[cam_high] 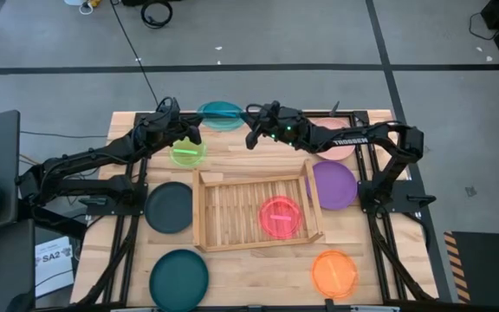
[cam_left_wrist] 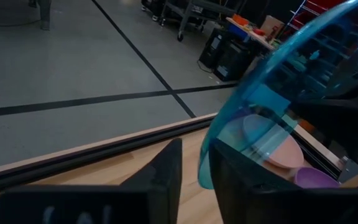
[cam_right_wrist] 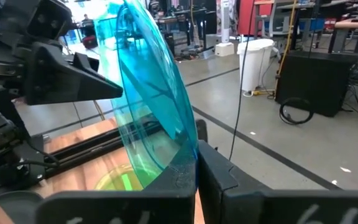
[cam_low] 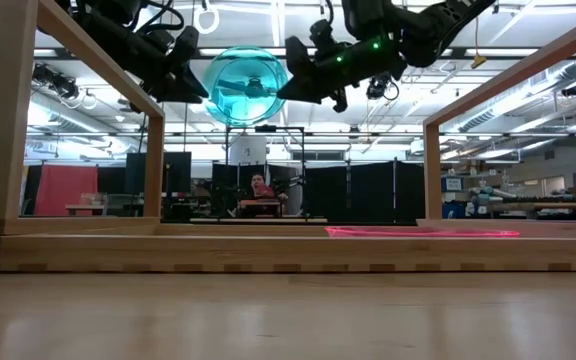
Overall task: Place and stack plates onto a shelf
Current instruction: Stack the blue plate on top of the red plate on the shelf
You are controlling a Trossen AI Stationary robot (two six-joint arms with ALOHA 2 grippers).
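Pink plate (cam_high: 281, 217) in shelf (cam_high: 206, 211), others around

A shelf (cam_high: 254, 211) is lying at the middle of the table (cam_high: 241, 269), with one plate (cam_high: 281, 217) lying in its right half. Two plates (cam_high: 170, 207) (cam_high: 179, 277) are lying left of the shelf, the second toward the near left corner. Another (cam_high: 333, 274) is sitting by the near right corner, and two more (cam_high: 336, 185) (cam_high: 340, 149) are lying along the right edge. One plate (cam_high: 187, 153) is lying behind the shelf's left corner. At the far edge a plate (cam_high: 221, 114) is being held up on edge between the left gripper (cam_high: 191, 130) and the right gripper (cam_high: 255, 132).
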